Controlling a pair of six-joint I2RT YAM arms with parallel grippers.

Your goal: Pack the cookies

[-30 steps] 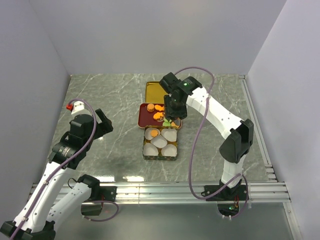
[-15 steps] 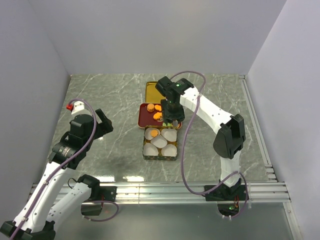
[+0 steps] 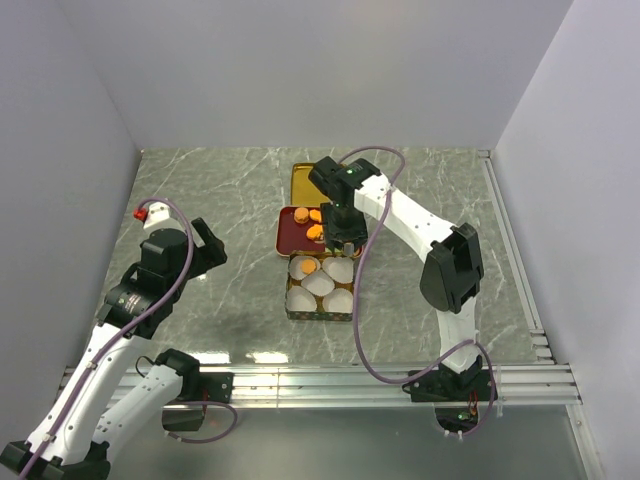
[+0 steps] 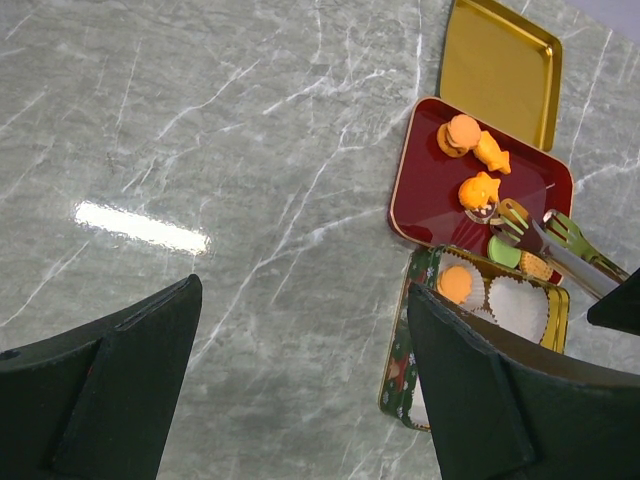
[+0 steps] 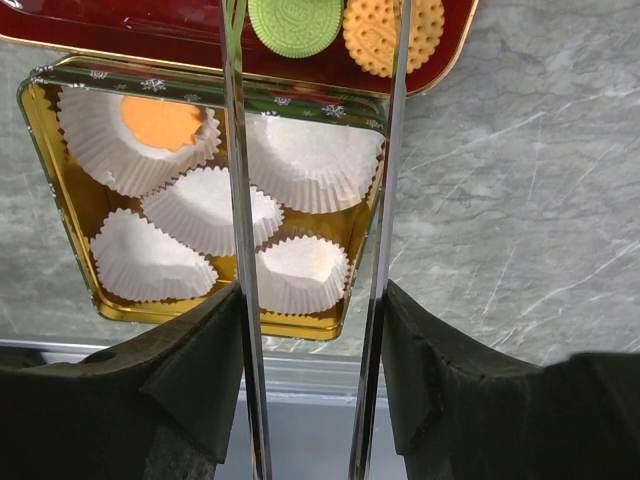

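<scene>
Embossed green round cookie (image 5: 295, 22); scalloped paper cups (image 5: 210, 208); glossy gold tin (image 5: 70, 195).

My left arm (image 3: 120, 310) is folded up at the near left, the left gripper (image 4: 305, 292) spread wide. My right arm (image 3: 425, 225) reaches toward the far middle, wrist bent down, the right gripper (image 4: 540, 230) with long thin fingers (image 5: 238, 200) parted, parallel.

table (image 3: 220, 190): glossy marble | tin (image 5: 72, 203): shiny metal | cups (image 5: 210, 210): pleated paper
</scene>
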